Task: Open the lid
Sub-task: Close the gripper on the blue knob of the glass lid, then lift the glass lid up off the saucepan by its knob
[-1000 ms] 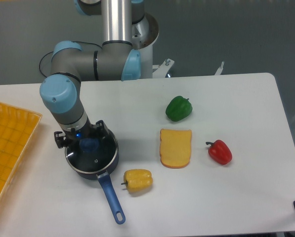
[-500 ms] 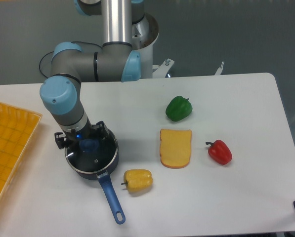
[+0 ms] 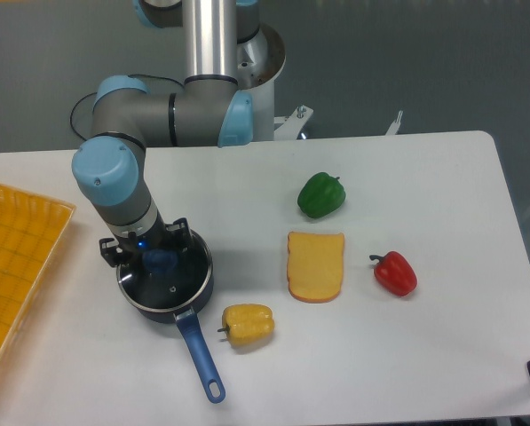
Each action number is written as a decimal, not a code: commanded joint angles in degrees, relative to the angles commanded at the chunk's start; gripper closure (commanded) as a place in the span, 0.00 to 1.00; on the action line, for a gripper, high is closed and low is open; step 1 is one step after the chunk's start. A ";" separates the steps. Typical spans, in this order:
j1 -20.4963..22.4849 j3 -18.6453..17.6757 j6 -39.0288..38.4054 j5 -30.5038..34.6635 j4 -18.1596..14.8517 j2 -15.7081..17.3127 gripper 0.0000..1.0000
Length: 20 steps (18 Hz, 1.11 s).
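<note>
White table [image 3: 407, 355] carries the saucepan [image 3: 198, 288] near its left edge, the lid [image 3: 170, 286] seated on it. Gripper [image 3: 158, 259] sits over the blue knob [image 3: 162, 260]; whether its fingers are clamped on it, I cannot tell.

The lid [image 3: 169, 286], clear glass with silver rim and blue knob, sits flat on the saucepan [image 3: 180, 306].

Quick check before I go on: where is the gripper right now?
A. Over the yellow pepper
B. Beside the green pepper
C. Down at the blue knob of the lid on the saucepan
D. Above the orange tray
C: the gripper sits down at the blue knob of the lid, which lies on the saucepan, away from the peppers.
</note>
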 joint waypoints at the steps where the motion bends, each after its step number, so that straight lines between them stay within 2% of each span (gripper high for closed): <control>1: 0.00 0.09 0.00 0.00 0.00 0.00 0.42; 9: 0.17 0.35 0.26 -0.26 -0.17 0.44 0.43; 13: 0.53 2.01 1.40 -0.26 -3.50 1.41 0.43; 16: 0.79 4.39 7.88 -0.61 -7.29 2.19 0.43; 20: 1.23 5.01 15.36 -1.23 -7.82 3.43 0.44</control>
